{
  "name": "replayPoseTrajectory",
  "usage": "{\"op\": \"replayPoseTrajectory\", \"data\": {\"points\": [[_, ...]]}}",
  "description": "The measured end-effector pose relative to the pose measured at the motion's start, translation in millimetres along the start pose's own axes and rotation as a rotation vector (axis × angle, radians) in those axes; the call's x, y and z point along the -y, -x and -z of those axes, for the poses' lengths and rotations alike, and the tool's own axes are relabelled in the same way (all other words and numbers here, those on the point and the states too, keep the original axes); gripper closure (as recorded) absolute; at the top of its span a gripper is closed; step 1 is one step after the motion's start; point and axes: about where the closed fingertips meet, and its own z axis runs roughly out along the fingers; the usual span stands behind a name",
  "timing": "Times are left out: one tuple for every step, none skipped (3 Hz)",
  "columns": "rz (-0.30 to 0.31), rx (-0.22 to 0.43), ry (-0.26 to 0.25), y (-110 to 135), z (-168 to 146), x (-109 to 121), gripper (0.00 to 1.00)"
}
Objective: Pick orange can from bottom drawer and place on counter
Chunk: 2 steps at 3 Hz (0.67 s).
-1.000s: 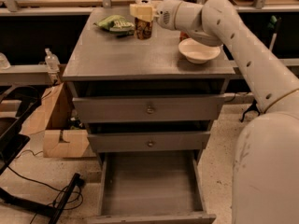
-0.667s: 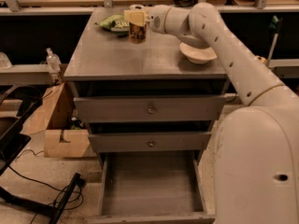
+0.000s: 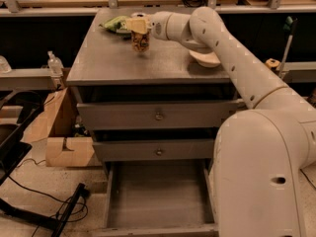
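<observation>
The orange can (image 3: pixel 140 43) is upright over the back middle of the grey counter (image 3: pixel 118 63), its base at or just above the surface. My gripper (image 3: pixel 138 26) reaches in from the right and is opening at the can's top. The bottom drawer (image 3: pixel 158 196) is pulled open at the foot of the cabinet and its floor is bare. My white arm (image 3: pixel 232 58) crosses the counter's right side and fills the lower right of the view.
A white bowl (image 3: pixel 206 59) sits on the counter's right, partly behind my arm. A green bag (image 3: pixel 115 23) lies at the counter's back left. Two closed drawer fronts (image 3: pixel 158 115) sit above the open drawer. A cardboard box (image 3: pixel 64 132) and cables are on the floor to the left.
My gripper has carried the can leftward over the counter, away from the bowl and closer to the green bag. More of my arm fills the right side.
</observation>
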Motion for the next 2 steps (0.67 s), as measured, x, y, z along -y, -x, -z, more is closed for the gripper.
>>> {"op": "replayPoseTrajectory", "data": {"points": [[-0.001,-0.001,0.004,-1.0,-2.5,-1.9,0.58],[-0.002,-0.002,0.008,-2.0,-5.3,-4.0,0.35]]}}
